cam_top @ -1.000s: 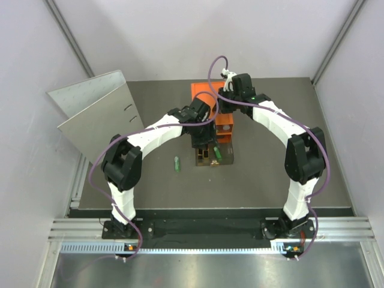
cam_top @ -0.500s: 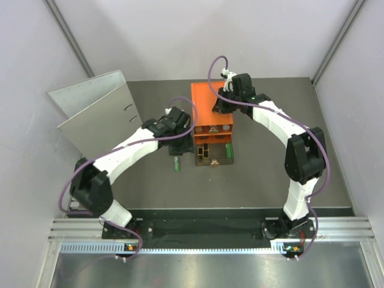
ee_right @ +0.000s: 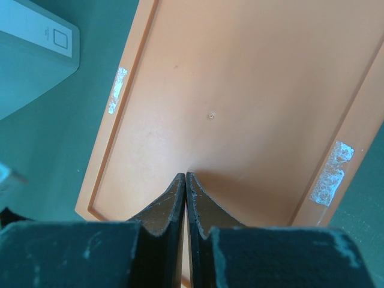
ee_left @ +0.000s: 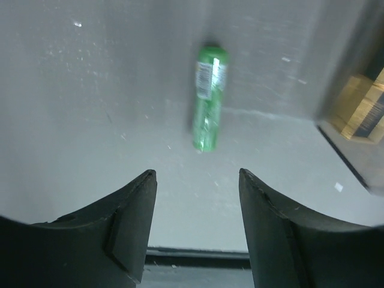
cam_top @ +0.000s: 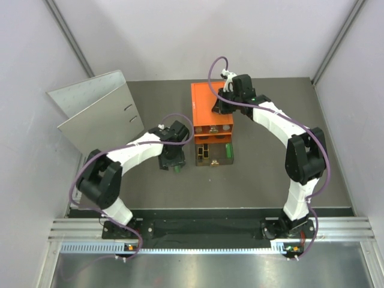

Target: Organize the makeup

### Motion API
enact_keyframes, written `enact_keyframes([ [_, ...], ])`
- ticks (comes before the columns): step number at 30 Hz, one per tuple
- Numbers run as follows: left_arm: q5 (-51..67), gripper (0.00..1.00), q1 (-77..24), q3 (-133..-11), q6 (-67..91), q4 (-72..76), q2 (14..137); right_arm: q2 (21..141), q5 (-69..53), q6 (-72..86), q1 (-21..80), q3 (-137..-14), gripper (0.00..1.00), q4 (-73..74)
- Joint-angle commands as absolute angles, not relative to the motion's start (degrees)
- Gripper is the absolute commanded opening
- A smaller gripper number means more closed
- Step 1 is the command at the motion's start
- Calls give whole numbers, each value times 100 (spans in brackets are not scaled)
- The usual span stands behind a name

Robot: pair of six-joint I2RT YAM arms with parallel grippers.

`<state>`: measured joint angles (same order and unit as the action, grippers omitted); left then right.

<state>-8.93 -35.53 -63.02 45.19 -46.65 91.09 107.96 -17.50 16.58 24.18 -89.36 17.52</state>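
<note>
- While the left tool (ee_left: 195,179) is hanging over the desk (ee_left: 90,120) with its two fingers spread wide and nothing between them, a green tube (ee_left: 209,99) is lying flat on the bare surface just ahead of the fingertips.
- In the left wrist view, the tube's long axis is running almost straight away from the tool, leaning only slightly. The fingers are therefore lining up to close across its narrow width rather than along its length.
- It is sitting a touch right of the gap's middle and beyond the tips, not yet between them.
- From above, the tube is showing as a green sliver at the tool's near edge, just left of the pulled-out drawer (cam_top: 213,161). That drawer is holding dark cases (cam_top: 204,153) and a second green tube (cam_top: 228,151).
- Being plainly the nearer one, the left arm is looking like the one to take it. The coming move is probably calling for a short reach forward and down, then a close.
- Well apart from the loose tube, the right tool (ee_right: 185,180) is sitting empty with its fingers pressed together.
- Its tips are pointing at the flat top of the orange box (ee_right: 240,108); whether they are touching it, I cannot tell.
- Farther out, a grey panel (cam_top: 96,114) is sitting at the desk's far left.
</note>
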Motion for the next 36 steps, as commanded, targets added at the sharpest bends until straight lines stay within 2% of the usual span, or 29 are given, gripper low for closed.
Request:
enact_keyframes([
  [1, -1099, 59, -3481, -6574, 4562, -4484, 9500, 10881, -1688, 1564, 2373, -8561, 3, 2461],
  [10, -923, 54, -3437, -6899, 4359, -4166, 10318, 10819, -1661, 1564, 2373, -8534, 3, 2452],
  [11, -914, 42, -3437, -6926, 4333, -4157, 10423, 10819, -1652, 1556, 2373, -8534, 3, 2452],
  [13, -861, 10, -3410, -6970, 4289, -4166, 10511, 10819, -1644, 1556, 2373, -8552, 3, 2461],
  [14, -870, 0, -3410, -6970, 4254, -4175, 10573, 10819, -1652, 1556, 2364, -8543, 3, 2461],
  [20, -1028, 0, -3401, -7092, 4078, -4306, 10232, 10837, -1652, 1547, 2373, -8578, 3, 2461],
  [26, -1073, 0, -3384, -7961, 3947, -4807, 9634, 10863, -1687, 1564, 2373, -8613, 3, 2461],
  [36, 272, 0, -3428, -8921, 3665, -4694, 9676, 10872, -1723, 1573, 2373, -8613, 3, 2443],
])
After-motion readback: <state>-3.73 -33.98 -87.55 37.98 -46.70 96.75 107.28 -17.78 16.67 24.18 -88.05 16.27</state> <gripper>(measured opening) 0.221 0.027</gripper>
